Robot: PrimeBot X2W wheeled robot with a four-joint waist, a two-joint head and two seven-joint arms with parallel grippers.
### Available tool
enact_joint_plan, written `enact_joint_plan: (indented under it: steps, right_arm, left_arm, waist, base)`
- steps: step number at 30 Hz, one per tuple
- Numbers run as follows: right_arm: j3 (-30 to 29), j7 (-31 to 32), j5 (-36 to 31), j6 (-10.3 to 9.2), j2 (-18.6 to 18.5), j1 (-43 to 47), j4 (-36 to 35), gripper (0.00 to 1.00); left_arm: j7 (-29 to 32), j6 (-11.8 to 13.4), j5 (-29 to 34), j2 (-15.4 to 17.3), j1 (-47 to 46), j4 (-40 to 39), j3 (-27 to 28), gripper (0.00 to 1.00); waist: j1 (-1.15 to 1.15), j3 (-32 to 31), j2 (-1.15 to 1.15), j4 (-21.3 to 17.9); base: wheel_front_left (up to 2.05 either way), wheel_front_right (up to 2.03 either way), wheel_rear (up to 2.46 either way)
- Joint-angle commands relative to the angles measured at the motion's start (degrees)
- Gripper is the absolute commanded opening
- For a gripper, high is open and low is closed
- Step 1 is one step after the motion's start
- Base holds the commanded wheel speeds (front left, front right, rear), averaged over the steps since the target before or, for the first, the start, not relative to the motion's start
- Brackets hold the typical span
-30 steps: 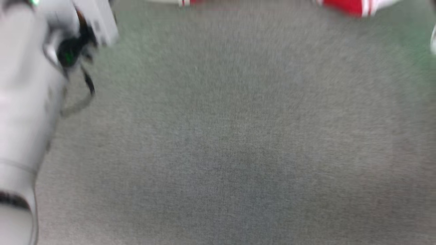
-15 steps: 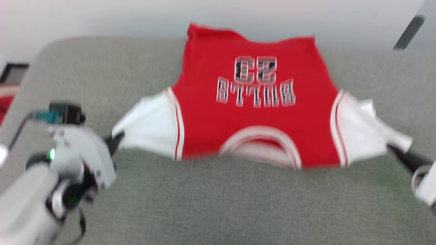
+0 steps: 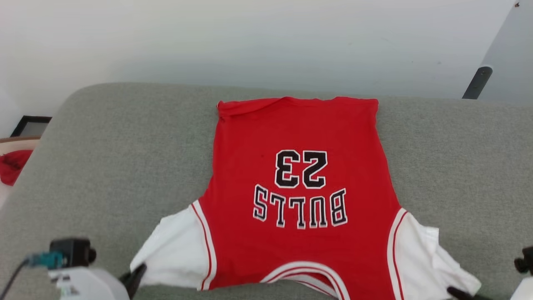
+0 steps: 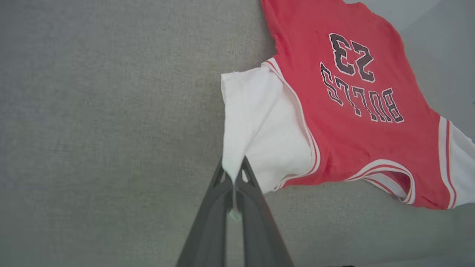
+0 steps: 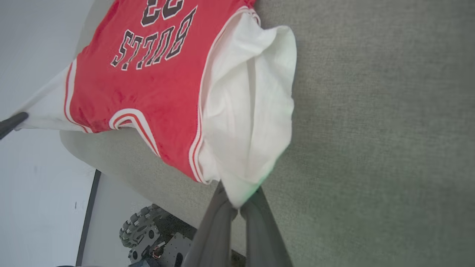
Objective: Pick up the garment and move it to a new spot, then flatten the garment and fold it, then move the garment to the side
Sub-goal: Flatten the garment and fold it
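Camera's lifted since before; jersey (image 3: 250, 137) spread on cushion (image 3: 104, 146); my left gripper (image 4: 233, 176) and right gripper (image 5: 237, 204) pinch its sleeve tips; limp, light, I'd judge.

Matt cloth garment (image 3: 300, 175) lies on rough woven grey upholstery (image 3: 104, 158).

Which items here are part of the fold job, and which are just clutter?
Job: red jersey; left end effector, shut on its white sleeve; right end effector, shut on the other sleeve; grey padded surface under it.
Lying about: red cloth at left edge; black frame; dark post.
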Motion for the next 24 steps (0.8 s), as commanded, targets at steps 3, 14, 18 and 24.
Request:
enact_joint_plan:
  steps: [3,14,18,24]
  right_arm:
    - [-2.53,2.03,-2.18,-0.02,1.75,3.67,-2.46,0.0]
    - [-7.13,6.12,-7.76,-0.02,5.12,6.5,-5.45,0.0]
    - [-7.94,7.31,-10.71,-0.02,4.62,5.03,-6.88,0.91]
    - [-10.5,10.45,-14.33,-0.02,3.79,1.41,-12.06,1.0]
  left_arm:
    - [-2.59,2.54,-1.18,0.45,4.99,-2.61,0.98,0.0]
    - [-6.76,3.13,-1.8,0.02,10.58,-4.07,1.89,0.0]
    - [-7.36,2.25,-0.91,-1.0,9.18,-3.21,1.43,0.0]
    - [-8.21,0.87,1.32,-3.16,6.23,-2.1,0.23,0.0]
  waist:
    - [0.0,0.27,0.0,-0.2]
    - [0.0,1.43,0.0,0.4]
    - [0.0,2.32,0.0,0.71]
    - [0.0,5.01,0.0,1.54]
  base:
    - [0.0,0.0,0.0]
    - [0.0,0.0,0.0]
    - [0.0,0.0,0.0]
    - [0.0,0.0,0.0]
